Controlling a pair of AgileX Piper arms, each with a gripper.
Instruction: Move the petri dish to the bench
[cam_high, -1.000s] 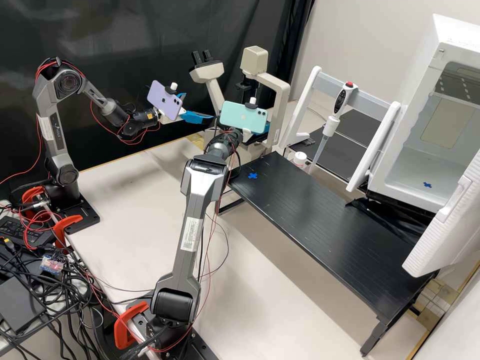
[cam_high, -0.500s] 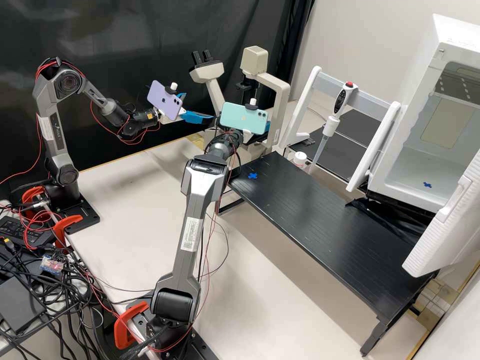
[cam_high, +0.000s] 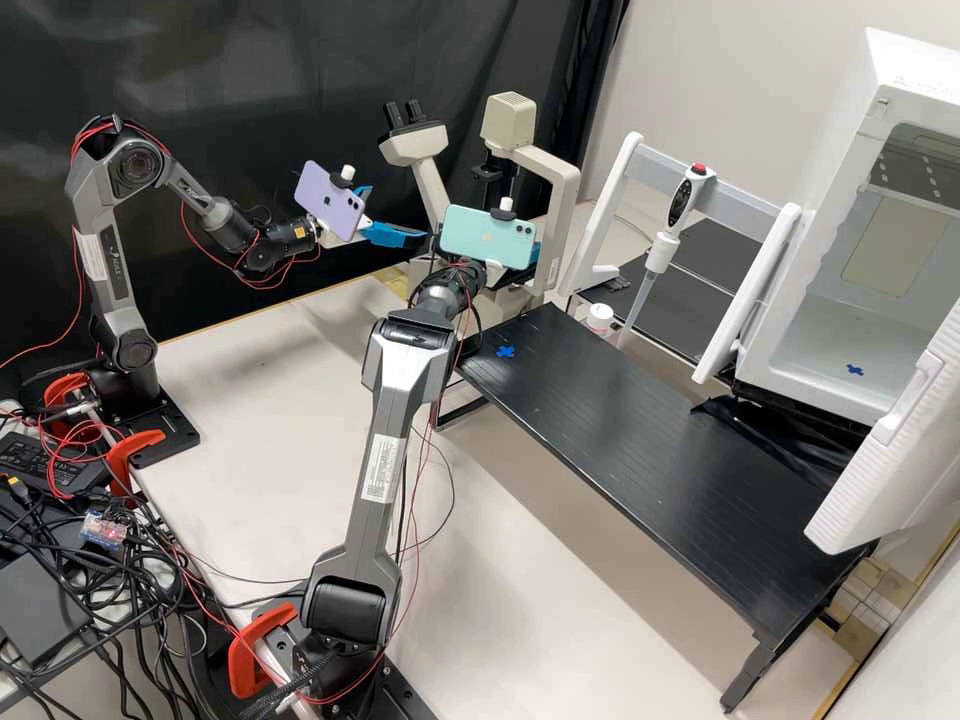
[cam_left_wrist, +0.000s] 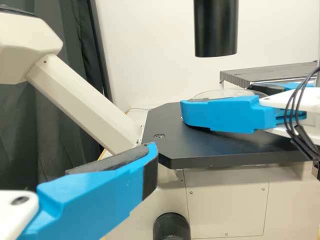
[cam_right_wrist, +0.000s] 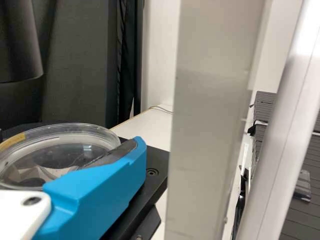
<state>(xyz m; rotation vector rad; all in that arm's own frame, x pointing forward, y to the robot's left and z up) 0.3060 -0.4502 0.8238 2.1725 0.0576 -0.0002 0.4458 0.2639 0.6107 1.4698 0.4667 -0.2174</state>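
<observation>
Currently gripped: round clear petri dish w/ a yellowish patch at its rim (cam_right_wrist: 15, 141), clamped b/w the two blue fingers of R gripper (cam_high: 526, 263); in the R wrist view, a dark pad (cam_right_wrist: 112, 152) meets the dish's side.
Dish pos.: over the flat black stage (cam_left_wrist: 200, 145) of the cream microscope (cam_high: 564, 200); can't tell if it touches the stage.
L gripper (cam_high: 402, 216): beside the microscope, fingers apart; one blue finger (cam_left_wrist: 97, 197) is close to the stage corner in the L wrist view.
Phones: lilac one (cam_high: 328, 202) on L arm, mint-green one (cam_high: 487, 236) on R arm.
Bench: long black ribbed surface (cam_high: 650, 440) w/ a blue cross mark (cam_high: 506, 351) near its microscope end.
Behind bench: white pipette w/ red top (cam_high: 657, 255), upright on a stand; white-capped bottle (cam_high: 599, 318) near its tip.
Cabinet: white, door open (cam_high: 900, 65), beside the bench's far side.
</observation>
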